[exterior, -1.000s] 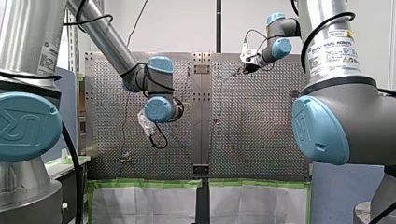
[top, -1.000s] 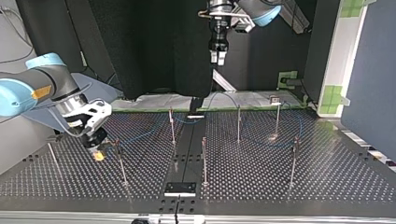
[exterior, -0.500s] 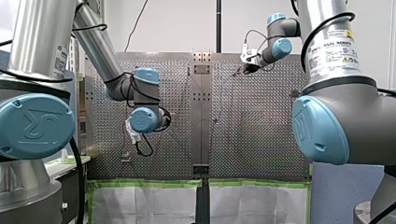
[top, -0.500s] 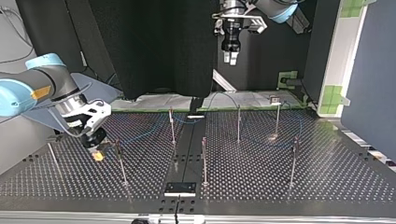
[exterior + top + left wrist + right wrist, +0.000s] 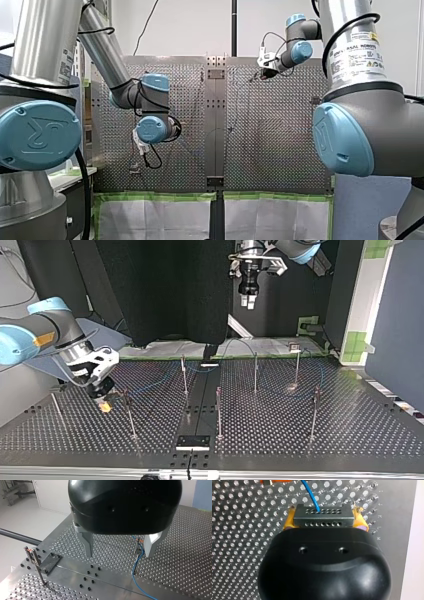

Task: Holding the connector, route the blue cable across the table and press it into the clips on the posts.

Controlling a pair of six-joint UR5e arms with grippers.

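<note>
The perforated metal table (image 5: 350, 425) is two plates joined by a darker strip, with a small black plate (image 5: 192, 442) on that strip at the near edge in the top view. Thin posts (image 5: 218, 412) stand well apart across it. Beyond the far edge hang a black curtain (image 5: 165, 290) and a panel (image 5: 357, 342) marked with green tape.

The blue cable (image 5: 150, 385) runs low among the posts, from near the top view's left edge towards its right. My right gripper (image 5: 104, 402) sits low near that left edge, its yellow pads (image 5: 289, 521) clenched on the connector (image 5: 323, 517), where the cable starts. My left gripper (image 5: 248, 300) hangs high over the far edge, jaws spread and holding nothing. Under it a post (image 5: 136, 547) carries the cable at its top. Bare table shows between the posts along the near edge.
</note>
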